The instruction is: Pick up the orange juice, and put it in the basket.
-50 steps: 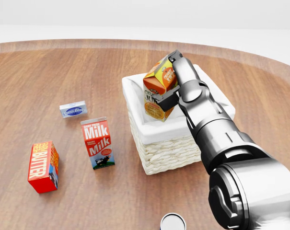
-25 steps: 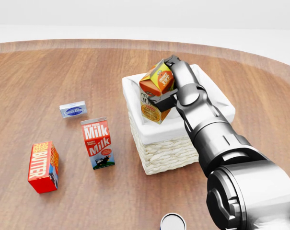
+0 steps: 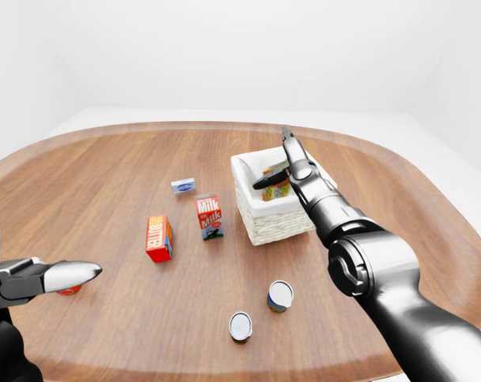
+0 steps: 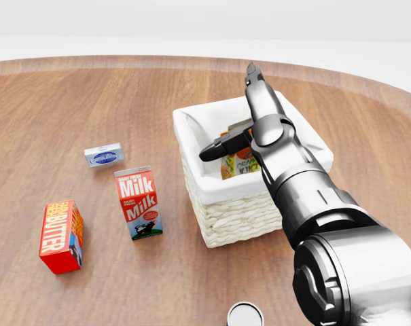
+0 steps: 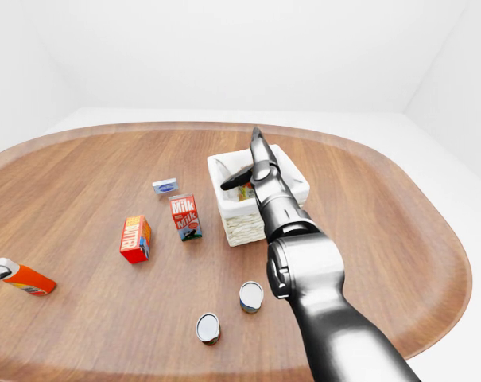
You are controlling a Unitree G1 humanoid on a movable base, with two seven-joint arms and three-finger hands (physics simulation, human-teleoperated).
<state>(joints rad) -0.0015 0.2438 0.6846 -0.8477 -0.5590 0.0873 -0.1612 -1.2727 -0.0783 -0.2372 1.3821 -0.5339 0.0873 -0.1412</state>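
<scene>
Juice carton lies inside the basket, right hand's fingers spread above it.

One round wooden worktop (image 3: 129,159) carries one white-lined wicker basket (image 4: 236,217) holding the orange juice (image 4: 240,160); the right hand (image 4: 242,122) hovers open. One "Milk" carton (image 4: 138,202), one "Butter" box (image 4: 61,235), two cans (image 3: 281,295), one small blue box (image 4: 104,155). Left hand (image 3: 53,276): fingers together.

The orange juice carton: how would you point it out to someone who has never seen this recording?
Find the white wicker basket near the middle of the round wooden table. The orange juice carton lies inside it, partly hidden by the open right robot hand above. It is the only carton in the basket; the milk carton and butter box stand on the table at left.
</scene>
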